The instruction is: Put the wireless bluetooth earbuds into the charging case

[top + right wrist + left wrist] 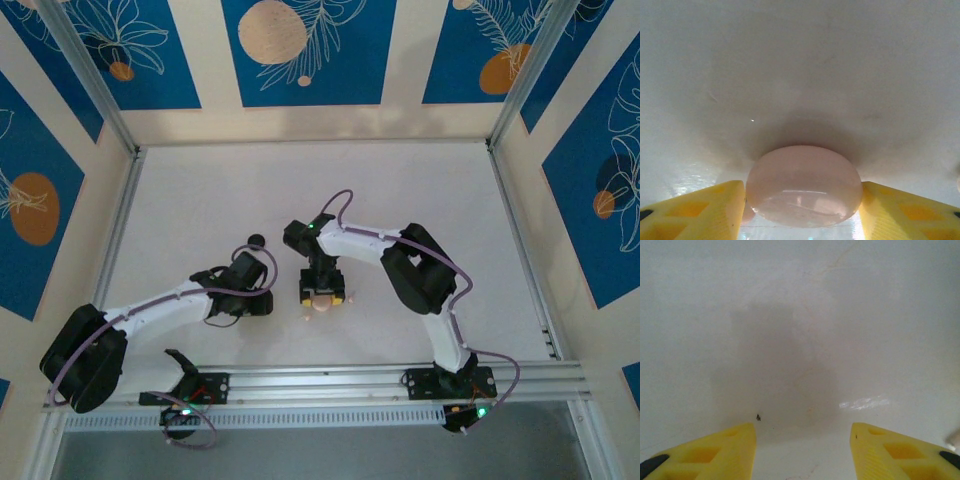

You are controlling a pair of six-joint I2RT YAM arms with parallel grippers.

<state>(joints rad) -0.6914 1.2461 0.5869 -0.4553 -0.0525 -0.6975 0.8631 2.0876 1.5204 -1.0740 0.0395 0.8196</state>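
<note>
Right claw: closing on the pink charging case. The wrist view has one yellow finger at each side of it. The case is a smooth, round, flattened puck, lid shut, glossy, with a streak of light across its front. A dark shadow lies on the white surface behind it.

A small pale pink lump sits at the case's lower left, tucked against the inner face of the finger on that side. Too hidden to say whether it is an earbud.

Overhead: the right arm bends in from its base at the near edge. The right claw points down and the pink case shows between its yellow tips. The spot is toward the near edge of the surface, about midway between the left and right edges.

Left claw: released. Its yellow fingers stand well apart with bare white surface between them. A tiny dark speck lies just beyond the tip of the finger on the view's left.

Overhead, the left arm reaches in from the near left corner, its end just left of the right claw. A small black round object lies on the surface just beyond it, toward the far edge; too small to identify.
</note>
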